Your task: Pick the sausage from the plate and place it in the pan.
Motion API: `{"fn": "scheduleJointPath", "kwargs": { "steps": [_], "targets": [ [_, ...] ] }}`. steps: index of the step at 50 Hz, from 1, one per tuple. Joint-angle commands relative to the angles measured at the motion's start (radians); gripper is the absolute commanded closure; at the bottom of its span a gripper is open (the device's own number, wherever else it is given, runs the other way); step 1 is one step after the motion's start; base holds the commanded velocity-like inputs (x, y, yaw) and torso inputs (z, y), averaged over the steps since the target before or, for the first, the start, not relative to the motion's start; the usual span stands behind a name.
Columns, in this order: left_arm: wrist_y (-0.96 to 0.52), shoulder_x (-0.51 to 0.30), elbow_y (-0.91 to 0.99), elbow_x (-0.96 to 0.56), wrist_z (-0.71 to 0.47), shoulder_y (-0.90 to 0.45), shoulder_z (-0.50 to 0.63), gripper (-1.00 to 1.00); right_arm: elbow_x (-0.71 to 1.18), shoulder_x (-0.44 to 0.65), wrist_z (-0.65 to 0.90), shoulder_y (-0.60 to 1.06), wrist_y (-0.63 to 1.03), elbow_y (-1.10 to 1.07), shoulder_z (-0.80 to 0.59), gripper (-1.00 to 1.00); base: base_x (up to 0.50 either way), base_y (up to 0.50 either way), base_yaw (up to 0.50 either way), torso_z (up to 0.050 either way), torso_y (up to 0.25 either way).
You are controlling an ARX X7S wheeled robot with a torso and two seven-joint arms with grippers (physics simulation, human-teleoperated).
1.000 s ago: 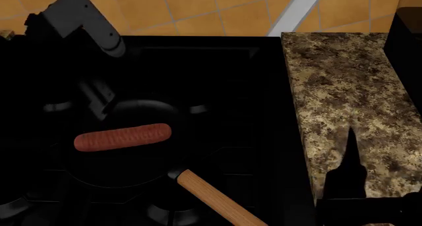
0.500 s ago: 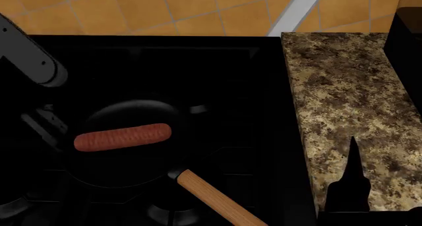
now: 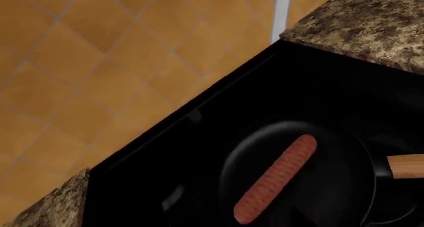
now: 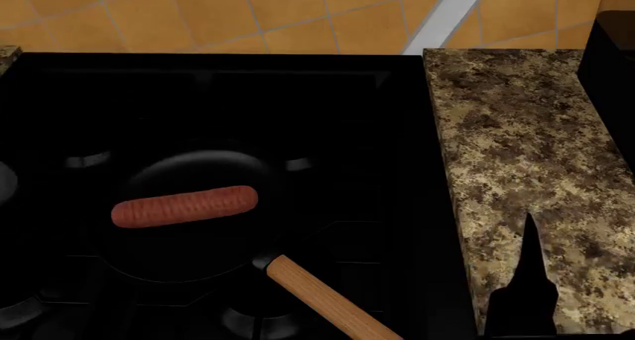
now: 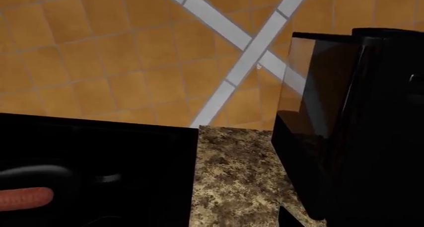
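Of the right end effector [image 4: 526, 284] we make out only a dark, pointed silhouette low at the right of the head view. It stands over the near part of the speckled stone bench [image 4: 516, 154], and we cannot tell whether it is released or clenched. It is well apart from the pan and grasps nothing that we can see. The left end effector shows in none of the views, so we cannot tell its state either.

The sausage [image 4: 184, 205] lies flat inside the pan [image 4: 189, 262], across the middle of the black base. Its whole length is within the rim, and nothing touches it from above. The pan sits on the black cooktop [image 4: 337, 109], to the left of the bench. Its wooden handle [image 4: 328, 299] slants toward the robot and to the right.

Behind the cooktop and the bench rises the orange tiled wall [image 4: 248, 13], crossed by a pale diagonal strip. On the bench's far right stands a dark, glossy box-like appliance [image 5: 371, 127].
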Motion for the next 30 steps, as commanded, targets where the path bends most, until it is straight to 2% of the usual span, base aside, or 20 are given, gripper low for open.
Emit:
{"fn": "scheduleJointPath", "kwargs": {
  "steps": [1, 9, 15, 30],
  "targets": [
    [0.02, -0.084, 0.057, -0.293, -0.245, 0.047, -0.103, -1.0, 0.056, 0.026, 0.028, 0.015, -0.024, -0.014, 0.027, -1.0, 0.0, 0.0, 0.0, 0.0, 0.0],
    [0.077, -0.178, 0.091, -0.431, -0.347, 0.113, -0.144, -1.0, 0.128, 0.065, 0.066, 0.01, -0.047, -0.031, 0.058, -1.0, 0.0, 0.0, 0.0, 0.0, 0.0],
    [0.107, -0.224, 0.108, -0.469, -0.366, 0.145, -0.173, -1.0, 0.159, 0.083, 0.08, 0.013, -0.057, -0.034, 0.072, -1.0, 0.0, 0.0, 0.0, 0.0, 0.0],
    [0.198, -0.352, 0.148, -0.642, -0.479, 0.18, -0.208, -1.0, 0.274, 0.111, 0.122, -0.051, -0.046, -0.064, 0.218, -1.0, 0.0, 0.0, 0.0, 0.0, 0.0]
  ]
}}
